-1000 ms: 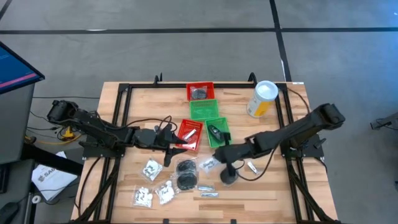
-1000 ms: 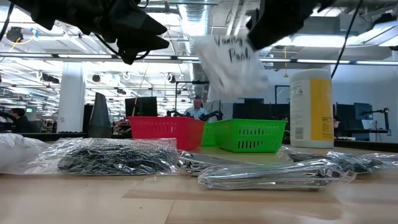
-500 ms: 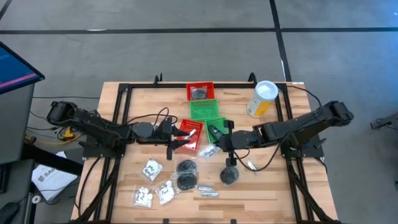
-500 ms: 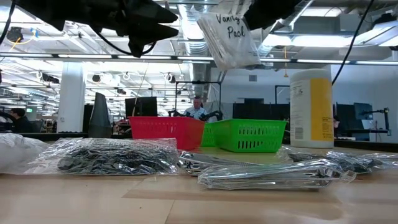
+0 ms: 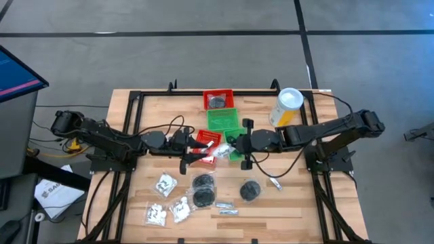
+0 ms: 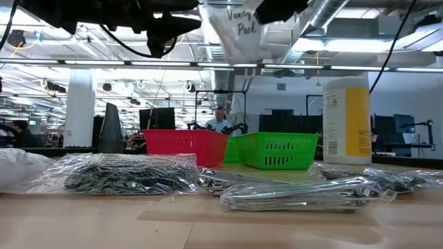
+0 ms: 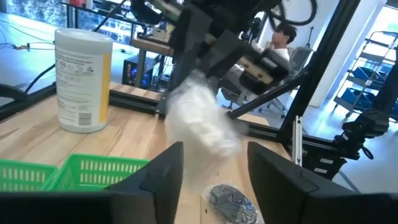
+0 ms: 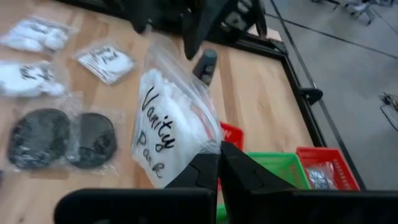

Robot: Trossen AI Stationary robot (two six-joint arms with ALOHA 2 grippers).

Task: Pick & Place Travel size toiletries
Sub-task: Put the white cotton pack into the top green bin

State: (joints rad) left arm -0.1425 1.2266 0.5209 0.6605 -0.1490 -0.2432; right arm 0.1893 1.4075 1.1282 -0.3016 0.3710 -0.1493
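**Vanity pack held aloft between the two arms**

The right gripper (image 8: 217,163) has its fingers pinched tight on the top edge of a clear packet (image 8: 169,134) with white contents, hand-lettered "Vanity Pack", and the bag hangs free in the air. In the high view that packet (image 5: 218,152) sits over the middle of the table, just at the seam between the red basket (image 5: 207,144) and the near green basket (image 5: 239,139). The right arm stretches high above the table and nearly level across from the right edge, wrist pointing toward the left arm.

Facing it, the left gripper (image 5: 192,150) has its fingers (image 7: 163,171) parted, nothing between them, the packet (image 7: 199,121) hanging just ahead of them. The left arm reaches in level from the left edge, elbow back by the frame.

On the front half of the table: more white-filled packets (image 5: 165,183) toward the front left corner, black discs (image 5: 202,181) in clear wrap at the middle, another disc (image 5: 249,190) to the right, and slim silvery sachets (image 5: 226,211) near the front edge. The yellow canister (image 5: 286,108) stands at the back right.
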